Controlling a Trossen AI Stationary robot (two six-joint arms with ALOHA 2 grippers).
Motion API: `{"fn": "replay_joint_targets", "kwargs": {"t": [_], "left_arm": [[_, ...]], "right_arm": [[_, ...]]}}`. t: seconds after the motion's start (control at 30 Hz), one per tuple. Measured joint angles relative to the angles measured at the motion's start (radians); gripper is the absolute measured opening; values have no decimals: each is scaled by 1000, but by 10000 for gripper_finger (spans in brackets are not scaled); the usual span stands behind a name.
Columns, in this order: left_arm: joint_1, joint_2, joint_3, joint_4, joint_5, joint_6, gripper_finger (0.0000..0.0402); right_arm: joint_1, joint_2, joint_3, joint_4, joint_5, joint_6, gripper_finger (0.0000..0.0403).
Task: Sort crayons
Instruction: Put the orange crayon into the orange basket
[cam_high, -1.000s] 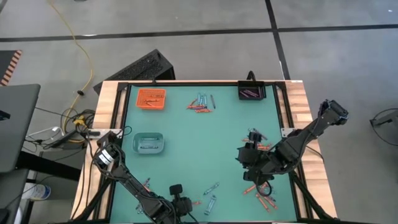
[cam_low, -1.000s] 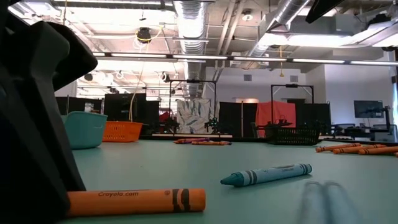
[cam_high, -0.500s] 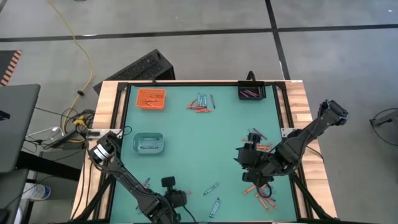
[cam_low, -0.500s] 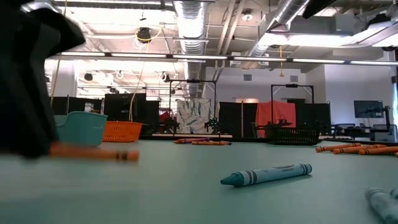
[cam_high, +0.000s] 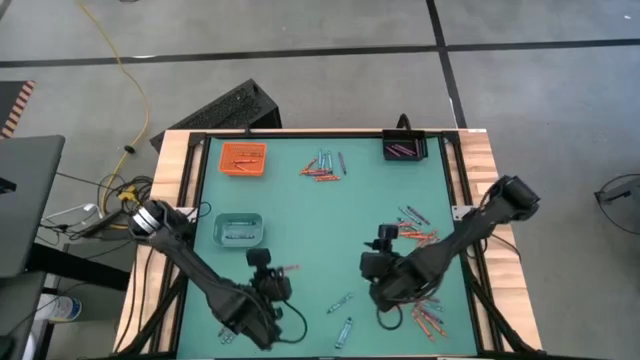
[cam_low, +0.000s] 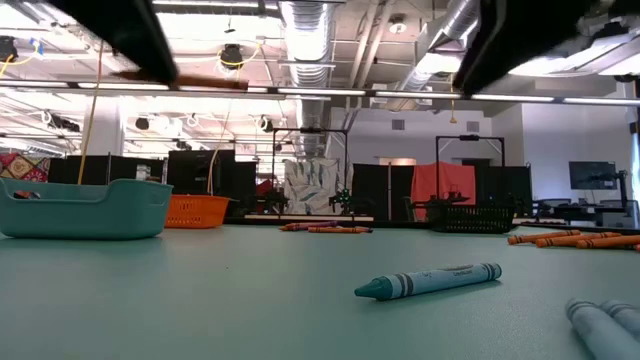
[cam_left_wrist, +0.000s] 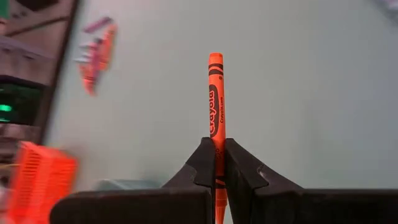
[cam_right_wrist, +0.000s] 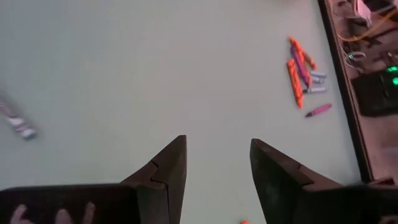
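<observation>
Overhead, orange tray (cam_high: 242, 158) holds orange crayons (cam_high: 240, 160).

In the left wrist view the orange crayon (cam_left_wrist: 215, 112) runs down between the left tool (cam_left_wrist: 215, 163) fingers, and its lower end is cut off at the picture's edge. The orange tray (cam_left_wrist: 38, 180) there is blurred and cropped. In the low view both arms show only as dark blurred shapes along the top edge, and a grey crayon (cam_low: 600, 328) at the near right is out of focus and cut off.
</observation>
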Motion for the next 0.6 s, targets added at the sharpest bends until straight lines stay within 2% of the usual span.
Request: {"fn": "replay_joint_targets", "kwargs": {"t": [0.27, 0.43, 0.6], "left_arm": [[136, -104, 0, -188, -65, 126, 0], [248, -197, -67, -193, -62, 215, 0], [391, -321, -189, -161, -44, 297, 0]], "right_arm": [[-26, 175, 0, 9, 33, 107, 170], [-1, 234, 0, 13, 55, 166, 170], [37, 239, 0, 14, 76, 189, 170]]}}
